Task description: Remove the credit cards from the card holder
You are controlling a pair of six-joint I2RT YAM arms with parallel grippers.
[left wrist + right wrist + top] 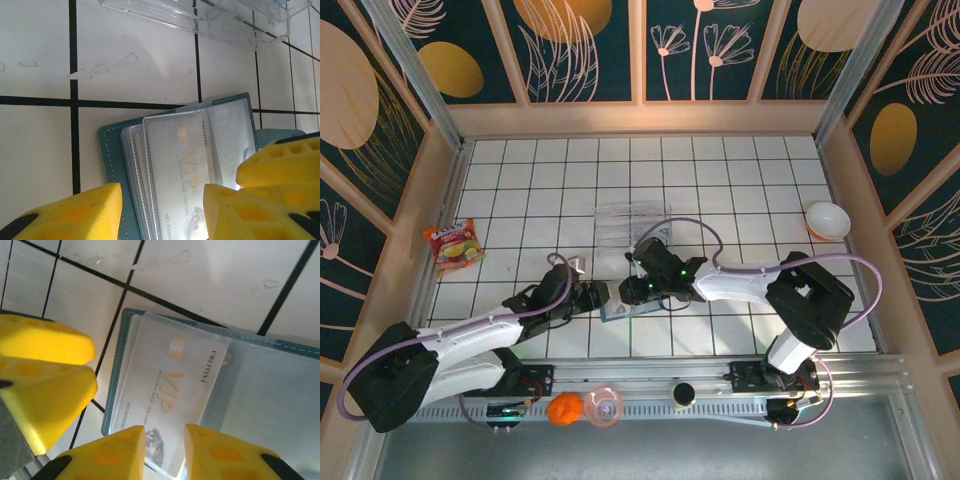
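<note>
Yellow-fingered arms meet low at centre: left gripper (162,192) jaws wide astride the open card holder (112,165); right gripper (165,432) jaws narrow, seemingly unclamped, over credit cards (170,390) lying lengthwise toward it.

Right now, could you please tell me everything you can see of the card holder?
The card holder is a teal-blue wallet with pale stitching, lying open and flat on the white tiled table, toward its near edge. Its clear plastic sleeves hold stacked pale cards, the top one marked VIP in gold. The left gripper and right gripper hang over it, fingers apart; contact cannot be judged.
</note>
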